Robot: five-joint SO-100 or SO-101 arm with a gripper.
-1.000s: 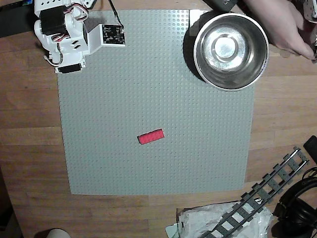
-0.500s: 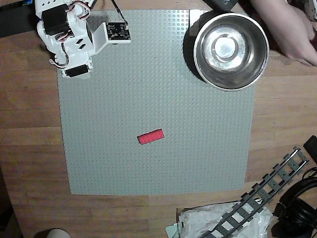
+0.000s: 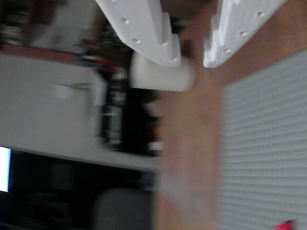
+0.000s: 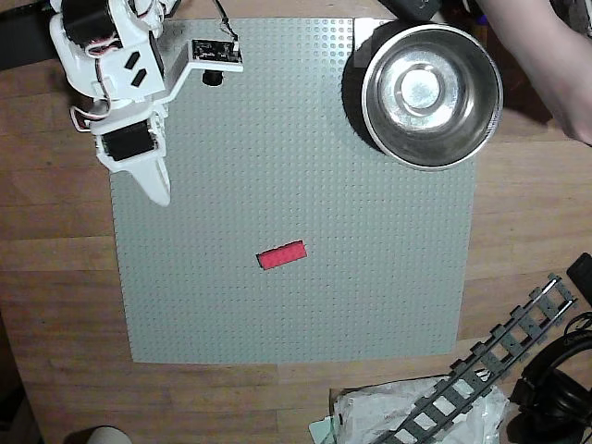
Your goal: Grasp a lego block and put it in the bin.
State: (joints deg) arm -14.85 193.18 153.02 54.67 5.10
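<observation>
Overhead view: a baseplate (image 4: 296,185) lies on the surface (image 4: 55,277). The lego block (image 4: 281,255) sits on the baseplate, slightly below its centre. The bin (image 4: 431,94) stands at the baseplate's upper right corner. The tool (image 4: 153,180) is over the upper left edge, well apart from the block.

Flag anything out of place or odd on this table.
A person's hand reaches in at the top right of the overhead view, just beside the bowl. The red brick lies slightly askew on the baseplate. Nothing looks spilled or damaged.

surface: wooden table (image 4: 55,277) | room: blurred — pale wall (image 3: 53,120) | bright screen (image 3: 4,168) at left
</observation>
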